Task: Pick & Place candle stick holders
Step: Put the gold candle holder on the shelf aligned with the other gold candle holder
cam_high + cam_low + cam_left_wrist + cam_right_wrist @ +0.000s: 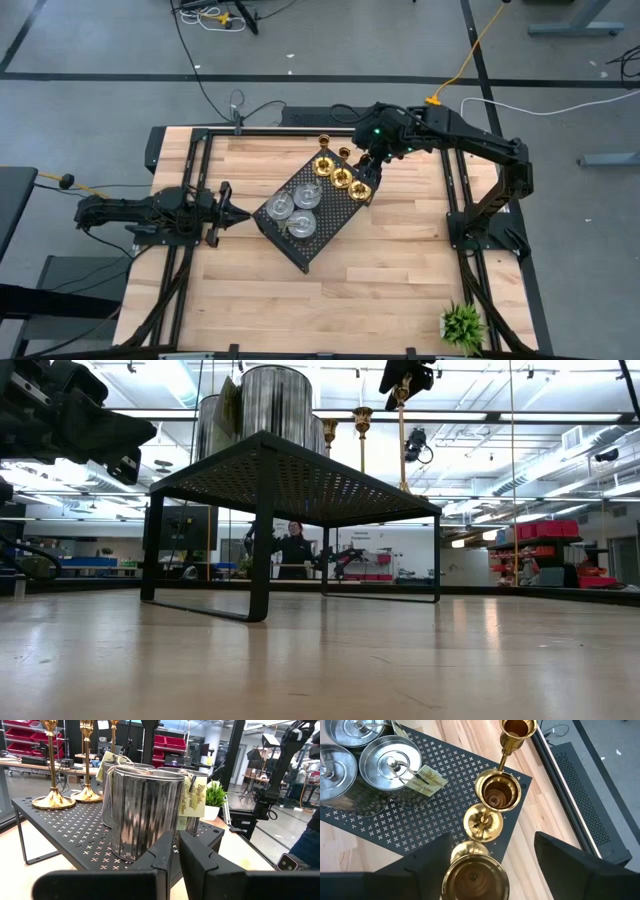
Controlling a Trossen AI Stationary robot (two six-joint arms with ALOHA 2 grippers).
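Jaws beside tag (192,800) reading "Enjoy"

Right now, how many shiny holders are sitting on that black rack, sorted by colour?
Gold candlestick holders: 3, in a row at one end of the black rack.
Silver tin holders: 3, clustered at the other end.
Total: 6, all standing on the rack.
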